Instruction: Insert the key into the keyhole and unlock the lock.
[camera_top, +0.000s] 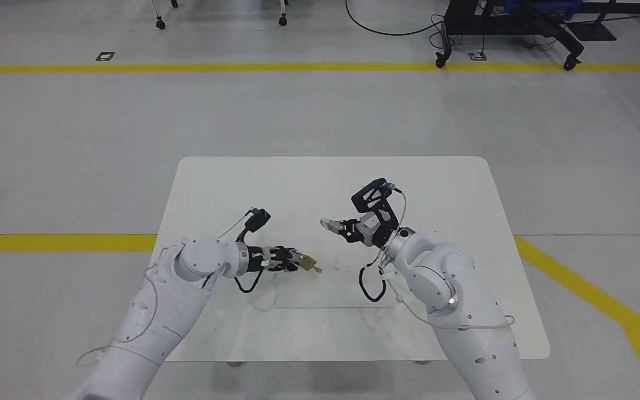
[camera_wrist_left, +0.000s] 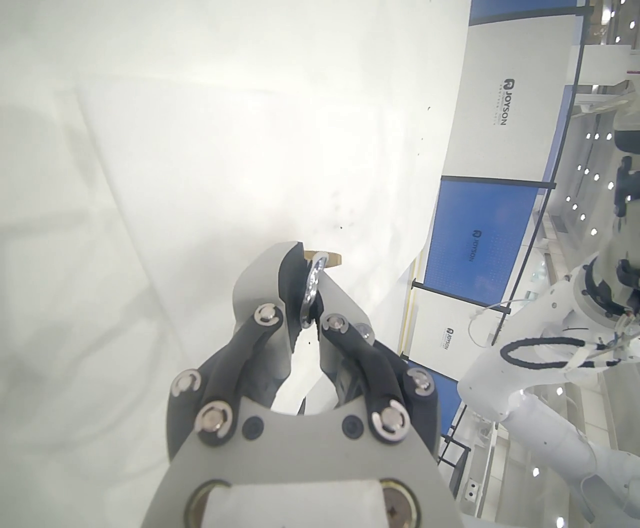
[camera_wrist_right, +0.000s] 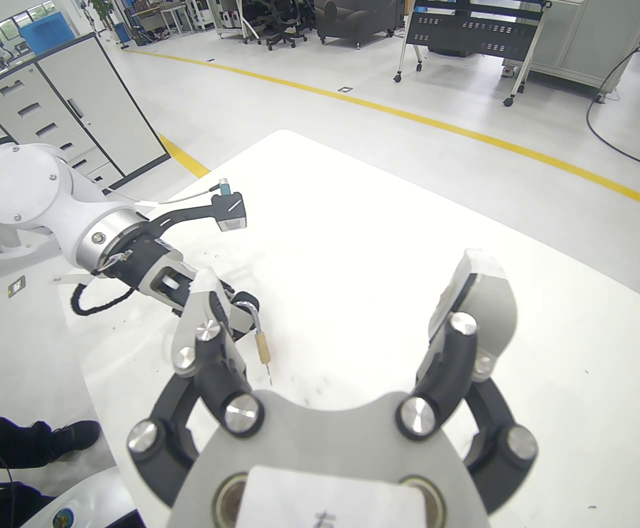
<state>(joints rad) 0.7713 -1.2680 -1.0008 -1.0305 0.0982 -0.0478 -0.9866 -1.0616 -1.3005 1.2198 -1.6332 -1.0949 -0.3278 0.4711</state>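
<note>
Two grippers face each other above the white table (camera_top: 430, 190). The left gripper (camera_wrist_right: 235, 307) is clenched on the steel shackle (camera_wrist_right: 254, 314) of a small brass padlock (camera_wrist_right: 260, 346), whose body hangs toward the tabletop. A thin sliver (camera_wrist_right: 269, 374), possibly the key, projects from the padlock's lower end. The right gripper (camera_wrist_right: 342, 275) stands spread and empty, near the padlock. Good practice here is to approach along the sliver's axis, pinch it squarely, then twist while the left grip resists.

Bright, glare on table (camera_wrist_right: 375, 225), bowed edges
</note>
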